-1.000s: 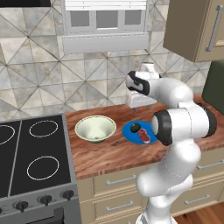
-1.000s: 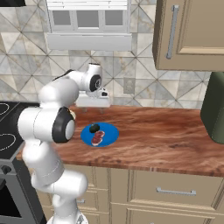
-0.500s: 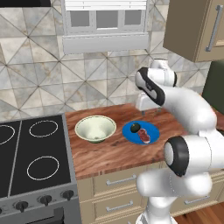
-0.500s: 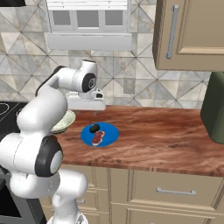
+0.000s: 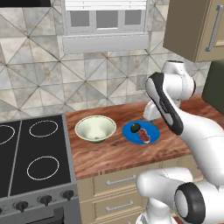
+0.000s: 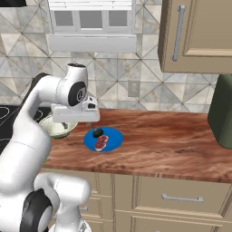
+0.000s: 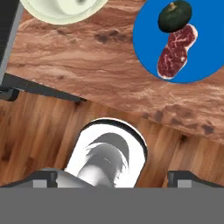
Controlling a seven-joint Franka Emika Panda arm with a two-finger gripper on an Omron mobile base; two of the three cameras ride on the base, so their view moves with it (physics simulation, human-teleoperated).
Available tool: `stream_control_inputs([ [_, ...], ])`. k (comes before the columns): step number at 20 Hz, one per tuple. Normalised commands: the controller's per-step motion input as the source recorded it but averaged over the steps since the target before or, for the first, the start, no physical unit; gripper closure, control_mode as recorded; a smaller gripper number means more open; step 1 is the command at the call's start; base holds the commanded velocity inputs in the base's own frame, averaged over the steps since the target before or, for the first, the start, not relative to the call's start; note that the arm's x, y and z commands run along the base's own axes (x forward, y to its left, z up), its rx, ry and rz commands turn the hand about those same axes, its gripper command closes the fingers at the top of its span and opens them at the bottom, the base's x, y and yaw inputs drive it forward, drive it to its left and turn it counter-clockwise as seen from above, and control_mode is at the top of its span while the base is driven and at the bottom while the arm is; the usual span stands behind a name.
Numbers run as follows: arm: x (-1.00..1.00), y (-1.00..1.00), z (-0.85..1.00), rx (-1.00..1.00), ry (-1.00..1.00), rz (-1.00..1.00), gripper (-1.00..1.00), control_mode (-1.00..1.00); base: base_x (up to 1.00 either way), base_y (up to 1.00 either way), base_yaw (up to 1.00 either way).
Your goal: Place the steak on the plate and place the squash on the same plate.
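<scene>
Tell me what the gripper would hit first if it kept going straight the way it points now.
Judging by the hand view, the open gripper points straight down past the counter's front edge, so probably the robot's own white base or the wooden floor, not the plate. Depth is unclear.

In the hand view the plate (image 7: pixel 201 52) and the pale bowl (image 7: pixel 61 11) run off the frame's edges.
</scene>
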Motion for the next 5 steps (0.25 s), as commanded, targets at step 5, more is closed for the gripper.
stream_control_inputs([
  [5, -0.83, 0.13, 0.38, 0.0, -0.14, 0.01, -1.0, -1.0, 0.0, 0.0, 0.0],
])
